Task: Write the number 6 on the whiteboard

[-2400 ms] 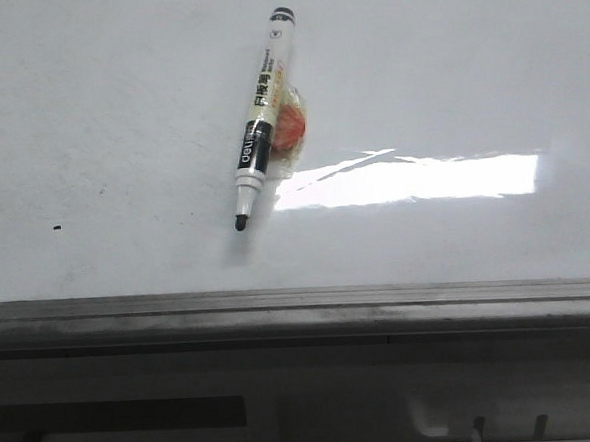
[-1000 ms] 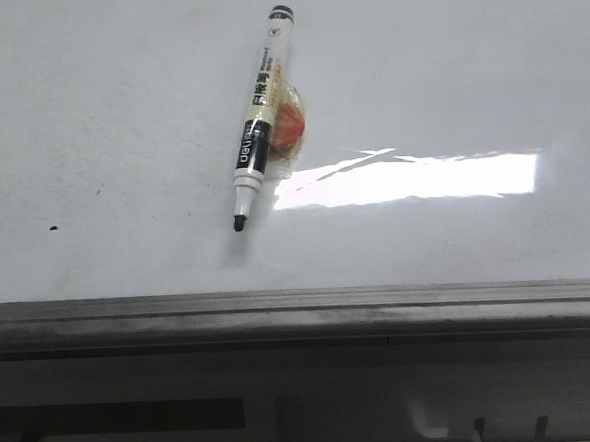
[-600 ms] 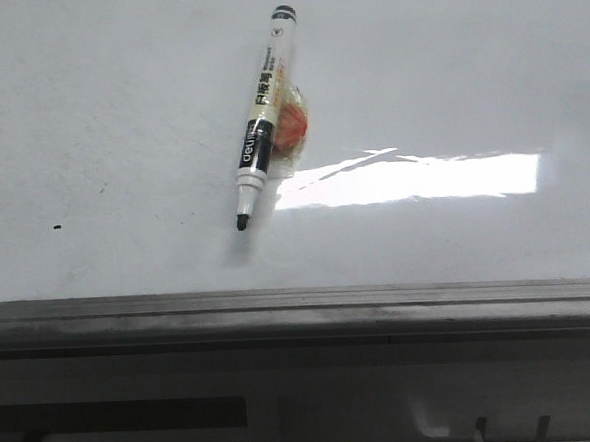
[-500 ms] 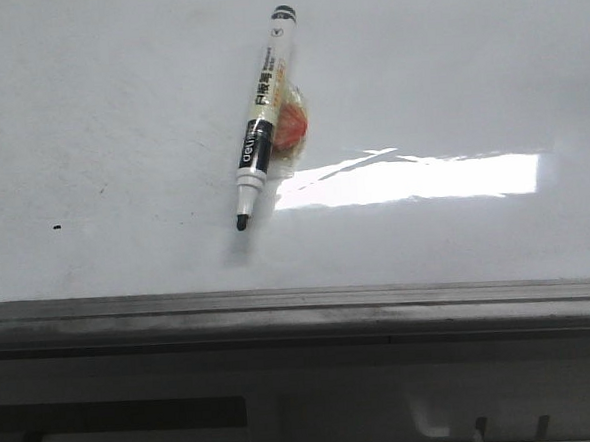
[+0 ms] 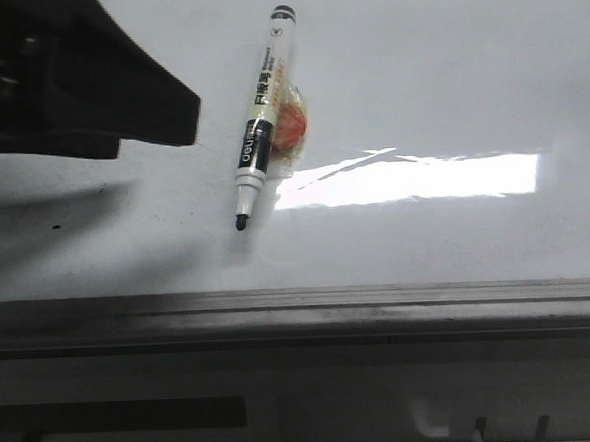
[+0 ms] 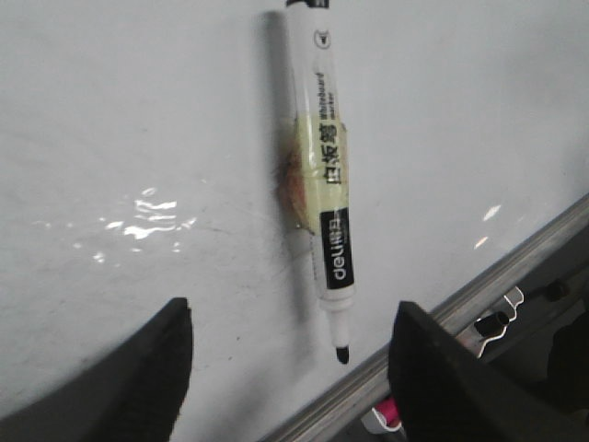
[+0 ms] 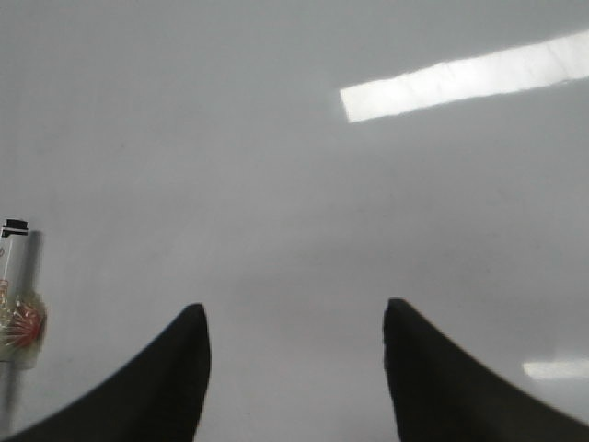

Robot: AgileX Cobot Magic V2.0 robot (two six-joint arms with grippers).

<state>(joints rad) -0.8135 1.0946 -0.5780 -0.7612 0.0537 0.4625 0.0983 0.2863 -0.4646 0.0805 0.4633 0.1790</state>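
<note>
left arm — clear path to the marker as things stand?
Probably yes. The left gripper is open, with the marker lying uncapped on the whiteboard ahead of its fingers. Nothing sits between them; only the orange piece taped to the barrel is close.

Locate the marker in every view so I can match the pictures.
Front view: marker upper centre on the whiteboard, tip toward the frame.
Left wrist view: marker centre, ahead of the open fingers.
Right wrist view: marker at the edge, cut off.
Shared landmark: orange patch beside its barrel.
</note>
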